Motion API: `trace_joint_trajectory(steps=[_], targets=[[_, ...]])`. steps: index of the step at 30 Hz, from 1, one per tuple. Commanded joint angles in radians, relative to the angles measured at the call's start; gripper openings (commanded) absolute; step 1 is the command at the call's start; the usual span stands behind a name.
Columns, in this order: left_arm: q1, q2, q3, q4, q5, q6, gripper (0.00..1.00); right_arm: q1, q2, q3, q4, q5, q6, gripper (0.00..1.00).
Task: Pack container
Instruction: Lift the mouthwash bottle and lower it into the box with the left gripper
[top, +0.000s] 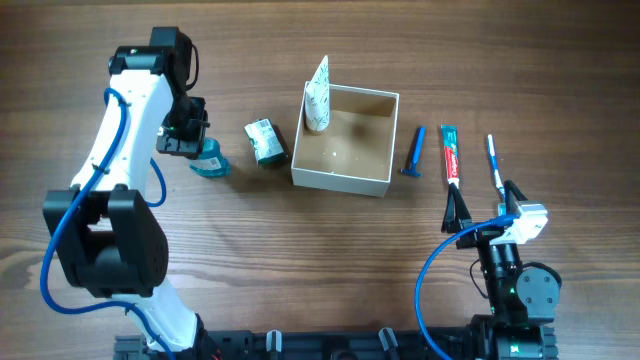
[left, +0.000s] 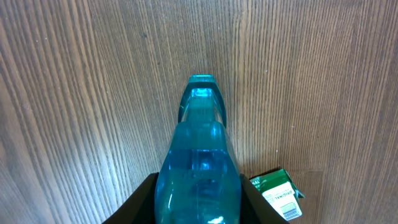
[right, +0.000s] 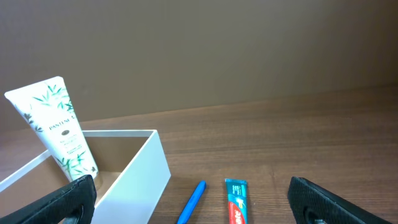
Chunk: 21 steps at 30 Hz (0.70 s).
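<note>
The container (top: 340, 177), a white-walled box with a brown inside, sits mid-table with a white leaf-print tube (top: 318, 95) leaning upright in its far left corner. To its left a clear blue bottle (top: 212, 162) stands on the wood. My left gripper (top: 195, 145) is over the bottle; in the left wrist view the dark fingers (left: 144, 199) press both sides of the blue bottle (left: 199, 162). My right gripper (top: 483, 200) stands wide open near the front right, nothing between its pads (right: 314, 196). It faces the container (right: 140, 180) and the tube (right: 59, 130).
A green carton (top: 266, 141) lies between the bottle and the container and shows as the green carton (left: 278, 193) beside my left gripper's right finger. Right of the container lie a blue razor (top: 412, 152), a toothpaste tube (top: 452, 153) and a toothbrush (top: 495, 165).
</note>
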<state>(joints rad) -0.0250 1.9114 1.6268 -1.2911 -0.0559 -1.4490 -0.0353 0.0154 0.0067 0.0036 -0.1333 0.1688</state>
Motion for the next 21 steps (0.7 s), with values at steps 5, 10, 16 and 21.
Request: trace_joint_trajectory(steps=[5, 10, 16, 21], targets=[[0.004, -0.053, -0.005, 0.014, -0.021, 0.049, 0.15, 0.005, -0.012, -0.002, 0.004, 0.014, -0.011, 1.00], [0.004, -0.151, 0.010, 0.048, -0.076, 0.151, 0.14, 0.005, -0.012, -0.002, 0.004, 0.014, -0.012, 1.00], [0.004, -0.335, 0.012, 0.102, -0.103, 0.299, 0.14, 0.005, -0.012, -0.002, 0.004, 0.014, -0.012, 1.00], [-0.007, -0.497, 0.012, 0.187, -0.094, 0.432, 0.14, 0.005, -0.012, -0.002, 0.004, 0.014, -0.011, 1.00]])
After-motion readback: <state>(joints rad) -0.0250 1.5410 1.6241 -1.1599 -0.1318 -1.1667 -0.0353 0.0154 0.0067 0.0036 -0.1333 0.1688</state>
